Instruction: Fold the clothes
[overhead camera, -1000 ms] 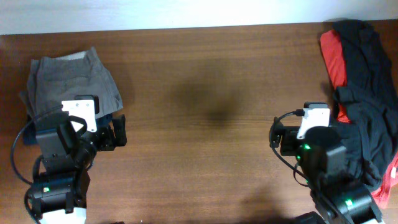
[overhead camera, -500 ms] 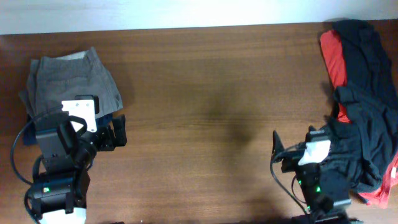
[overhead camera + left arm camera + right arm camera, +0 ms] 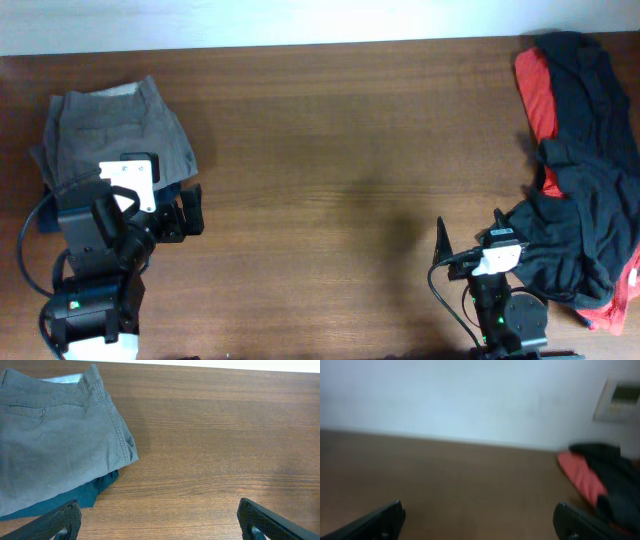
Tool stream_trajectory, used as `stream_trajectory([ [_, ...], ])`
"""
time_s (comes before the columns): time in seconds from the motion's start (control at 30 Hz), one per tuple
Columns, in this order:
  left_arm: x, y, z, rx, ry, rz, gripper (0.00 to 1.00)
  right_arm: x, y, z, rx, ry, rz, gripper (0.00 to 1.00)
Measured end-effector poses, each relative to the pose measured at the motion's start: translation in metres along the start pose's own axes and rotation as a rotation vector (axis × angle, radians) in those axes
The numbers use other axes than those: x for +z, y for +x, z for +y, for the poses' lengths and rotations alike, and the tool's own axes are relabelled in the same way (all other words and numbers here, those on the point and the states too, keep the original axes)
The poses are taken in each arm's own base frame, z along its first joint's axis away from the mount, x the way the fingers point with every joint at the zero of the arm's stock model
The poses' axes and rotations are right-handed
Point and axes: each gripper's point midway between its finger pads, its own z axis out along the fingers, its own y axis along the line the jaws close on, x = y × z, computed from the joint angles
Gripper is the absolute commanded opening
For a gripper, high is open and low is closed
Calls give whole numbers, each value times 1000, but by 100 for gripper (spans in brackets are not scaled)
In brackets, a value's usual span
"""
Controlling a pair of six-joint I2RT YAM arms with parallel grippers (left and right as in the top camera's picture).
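The grey-khaki shorts (image 3: 115,128) lie folded at the table's far left, on top of a dark navy garment. In the left wrist view the shorts (image 3: 55,440) fill the upper left, with the navy cloth (image 3: 75,497) showing under their near edge. My left gripper (image 3: 190,210) is open and empty just right of the shorts; its fingertips (image 3: 160,522) frame bare wood. My right gripper (image 3: 455,250) is open and empty at the front right, beside the black and red pile; its view (image 3: 480,522) is blurred.
A pile of black and red garments (image 3: 580,160) covers the table's right edge, also seen at the right in the right wrist view (image 3: 592,477). A white wall (image 3: 470,395) stands behind the table. Brown wood (image 3: 340,170) lies between the arms.
My right arm has pulled back toward the front edge and tilted up, its camera now facing the wall. The left arm and the shorts have not moved.
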Motion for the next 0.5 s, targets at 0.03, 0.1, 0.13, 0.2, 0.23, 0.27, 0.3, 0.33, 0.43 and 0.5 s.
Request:
stream_trajectory([
  [0.03, 0, 0, 0, 0, 0, 0, 99, 0, 6, -1, 0, 4, 26, 99],
  [0.1, 0, 0, 0, 0, 0, 0, 99, 0, 7, -2, 1, 8, 27, 99],
  [0.13, 0, 0, 0, 0, 0, 1, 99, 0, 7, -2, 1, 6, 28, 99],
  [0.2, 0, 0, 0, 0, 0, 1, 99, 0, 7, -2, 0, 7, 28, 99],
  [0.23, 0, 0, 0, 0, 0, 1, 99, 0, 7, -2, 1, 7, 27, 99],
  [0.27, 0, 0, 0, -1, 0, 1, 99, 0, 7, -2, 1, 7, 28, 99],
  [0.3, 0, 0, 0, 0, 0, 0, 99, 0, 7, -2, 1, 7, 27, 99],
  [0.33, 0, 0, 0, -1, 0, 1, 99, 0, 7, -2, 1, 7, 27, 99],
  [0.43, 0, 0, 0, 0, 0, 1, 99, 0, 7, -2, 1, 7, 27, 99],
  [0.5, 0, 0, 0, 0, 0, 1, 99, 0, 7, -2, 1, 7, 27, 99],
])
